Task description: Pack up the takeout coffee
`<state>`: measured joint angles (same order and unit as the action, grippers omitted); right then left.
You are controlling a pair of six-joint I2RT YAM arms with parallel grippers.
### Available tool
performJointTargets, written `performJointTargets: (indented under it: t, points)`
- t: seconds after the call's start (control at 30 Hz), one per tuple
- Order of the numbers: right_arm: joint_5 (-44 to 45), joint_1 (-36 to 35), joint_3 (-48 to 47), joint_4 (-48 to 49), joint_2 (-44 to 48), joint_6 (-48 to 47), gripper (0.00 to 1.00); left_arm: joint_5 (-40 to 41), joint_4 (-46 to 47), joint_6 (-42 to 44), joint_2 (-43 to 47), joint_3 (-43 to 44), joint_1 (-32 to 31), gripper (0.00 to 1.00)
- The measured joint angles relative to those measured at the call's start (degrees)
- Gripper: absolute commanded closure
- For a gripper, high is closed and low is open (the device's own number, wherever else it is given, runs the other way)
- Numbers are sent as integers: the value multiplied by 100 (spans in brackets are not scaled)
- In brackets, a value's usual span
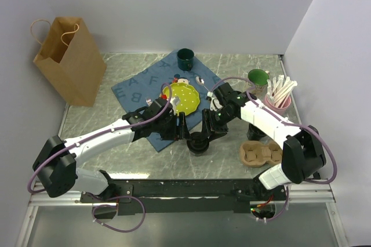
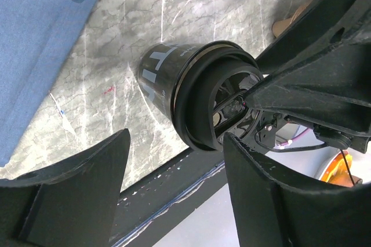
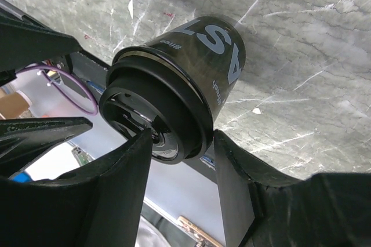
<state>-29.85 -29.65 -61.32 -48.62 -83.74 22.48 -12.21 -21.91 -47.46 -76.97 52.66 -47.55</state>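
While right hand (image 3: 182,141) straddles lid (image 3: 152,105), cup (image 3: 203,50) lettering partly hidden.

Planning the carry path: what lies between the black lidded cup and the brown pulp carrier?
Nothing: the top view shows bare marble table between the cup and the carrier.

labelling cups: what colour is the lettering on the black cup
White lettering on the cup, clearest in right wrist view.

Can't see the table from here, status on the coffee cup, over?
Left gripper open at the cup. Right gripper astride its lid, grip unclear. Cup upright; carrier apart.
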Motion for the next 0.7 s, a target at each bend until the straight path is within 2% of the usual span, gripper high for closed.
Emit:
performJointTargets:
  t: [0.63,0.7]
  points:
    - [44,-9,-247,-4,-282,-4,48,33,-20,7,0,-70,0,30]
    - [46,-9,-249,-4,-282,-2,45,42,-20,9,0,-70,0,30]
